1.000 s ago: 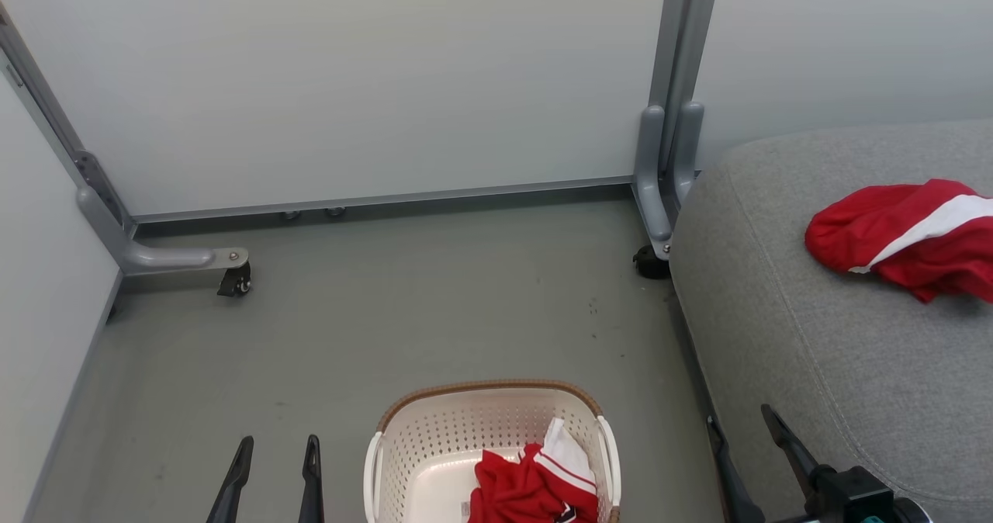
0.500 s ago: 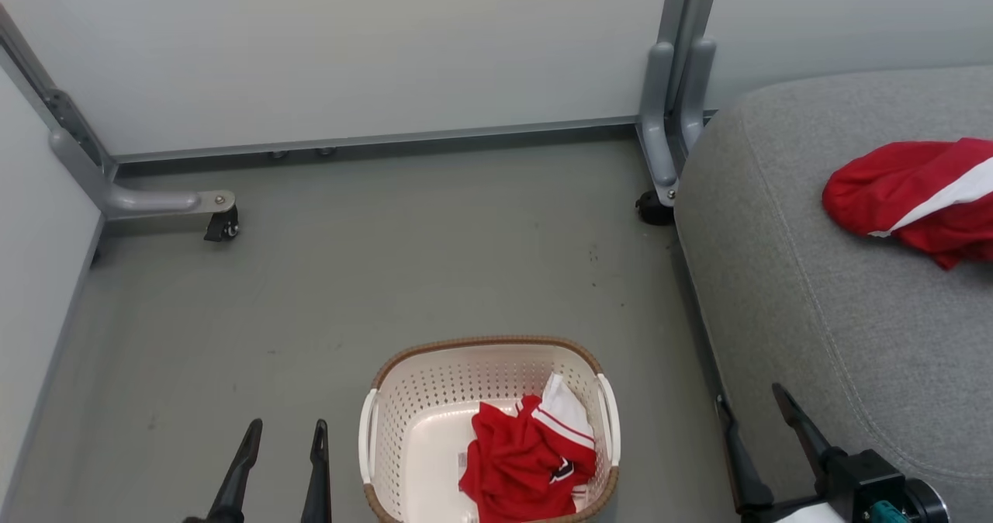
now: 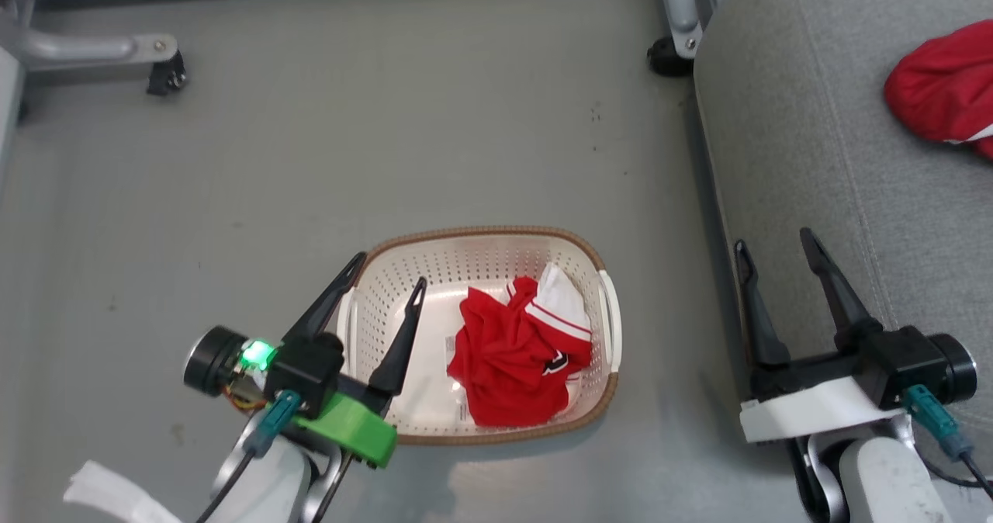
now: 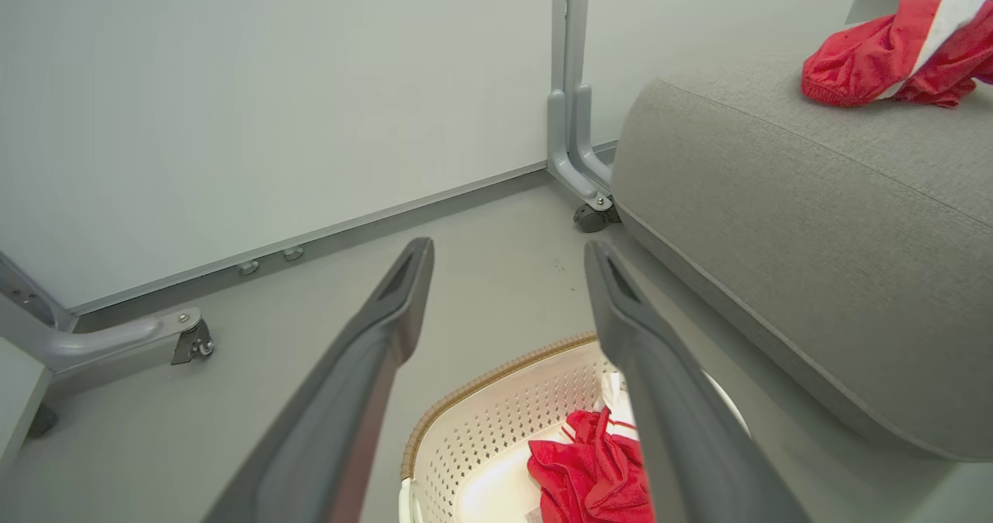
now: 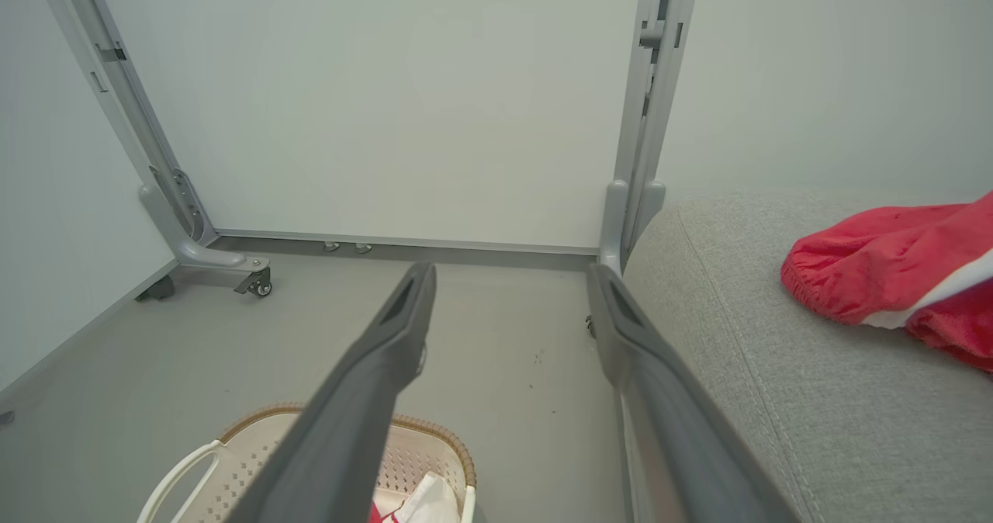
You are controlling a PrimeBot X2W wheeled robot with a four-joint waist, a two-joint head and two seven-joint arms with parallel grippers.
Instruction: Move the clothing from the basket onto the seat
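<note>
Grey floor: oval cream perforated plastic basket below left gripper jaws; grey fabric seat beside right gripper.

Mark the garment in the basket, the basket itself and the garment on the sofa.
garment in the basket (image 3: 508,360), head view, middle of red fabric.
basket (image 3: 481,233), head view, far brown rim.
garment on the sofa (image 4: 861,65), left wrist view, red part.

Ahead and right of the right gripper, you lose part of the red garment on the seat past the head view's edge. The left gripper covers part of the basket wall beneath its fingers. Just right of its fingertips, the dark logo on the second garment and the sticker are too small to read.
</note>
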